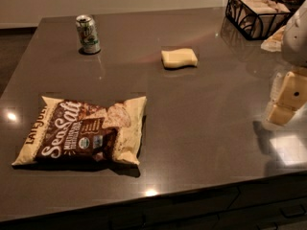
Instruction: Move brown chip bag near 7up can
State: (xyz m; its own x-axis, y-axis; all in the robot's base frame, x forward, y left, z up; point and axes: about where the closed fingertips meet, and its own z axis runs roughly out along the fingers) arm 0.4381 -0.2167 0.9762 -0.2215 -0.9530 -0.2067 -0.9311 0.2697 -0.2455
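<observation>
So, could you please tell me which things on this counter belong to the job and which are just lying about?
For the job:
brown chip bag, front left
7up can, back left
gripper, at the right edge, apart from both

Just lying about:
yellow sponge, centre back
black wire basket, back right

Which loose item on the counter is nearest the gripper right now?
The small pale yellow sponge-like block, mid-counter. The gripper hangs at the right edge; the brown chip bag and the 7up can both sit further away, on the left side.

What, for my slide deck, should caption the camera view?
Cream-and-brown crinkly chip bag lies front-left, green-white 7up can stands back-left, pale gripper hovers at right edge.
</observation>
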